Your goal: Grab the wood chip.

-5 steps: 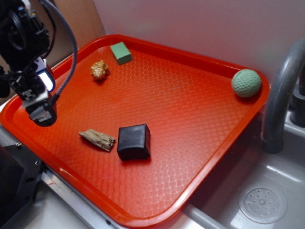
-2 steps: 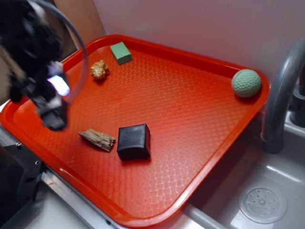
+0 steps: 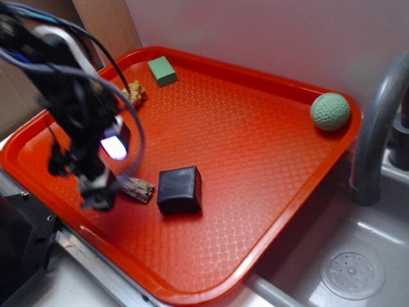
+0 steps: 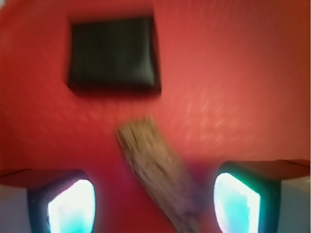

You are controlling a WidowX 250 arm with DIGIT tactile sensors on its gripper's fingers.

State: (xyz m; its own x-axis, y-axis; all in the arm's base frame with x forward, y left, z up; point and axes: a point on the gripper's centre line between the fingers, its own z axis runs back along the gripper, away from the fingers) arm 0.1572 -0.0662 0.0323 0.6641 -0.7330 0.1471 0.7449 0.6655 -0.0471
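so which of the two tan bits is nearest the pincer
The wood chip, lying between the open pincer fingers beside the black cube; the shell lump sits far off.

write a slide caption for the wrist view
Open claw straddling the rough grey-tan wood chip on the red plastic tray, with the black cube just beyond.

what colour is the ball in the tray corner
The dimpled round ball is pale green, clearest in the exterior view.
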